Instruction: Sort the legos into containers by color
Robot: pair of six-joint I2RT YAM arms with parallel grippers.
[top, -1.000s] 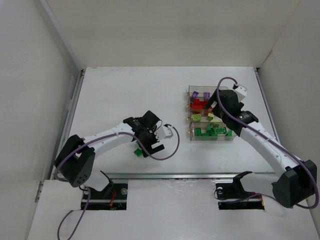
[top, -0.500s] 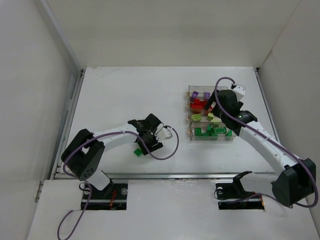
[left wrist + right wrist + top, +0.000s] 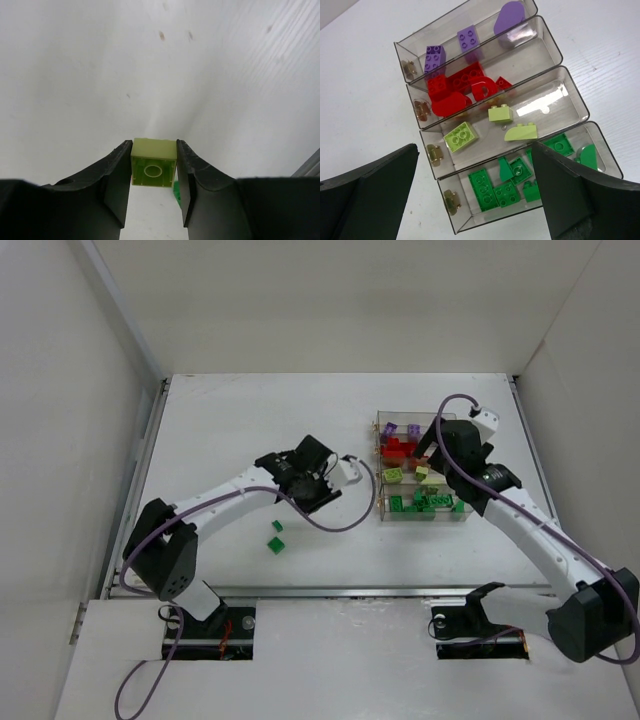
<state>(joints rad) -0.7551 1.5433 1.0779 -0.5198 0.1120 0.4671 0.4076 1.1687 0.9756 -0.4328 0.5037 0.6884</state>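
Yellow-green lego (image 3: 153, 170) pinched in left gripper (image 3: 320, 490), mid-worktop, edges far. Right gripper (image 3: 472, 157) wide open, holding nothing, over containers (image 3: 551, 98) nr right edge. Two dk-green legos (image 3: 276, 537) loose nr front edge.

Yellow-green brick (image 3: 153, 169) in black left gripper (image 3: 154, 146); white table (image 3: 220, 420); smoky clear containers (image 3: 550, 102).

The right gripper (image 3: 474, 149) hangs over the containers (image 3: 552, 96), its two black fingers (image 3: 370, 185) spread wide to either side. The four clear bins sit joined side by side on the white table (image 3: 360, 90). The farthest bin holds three purple legos (image 3: 468, 37). The next holds a heap of red legos (image 3: 442, 89), and the third holds three yellow-green legos (image 3: 460, 136). The nearest holds at least seven overlapping dark green legos (image 3: 485, 182).
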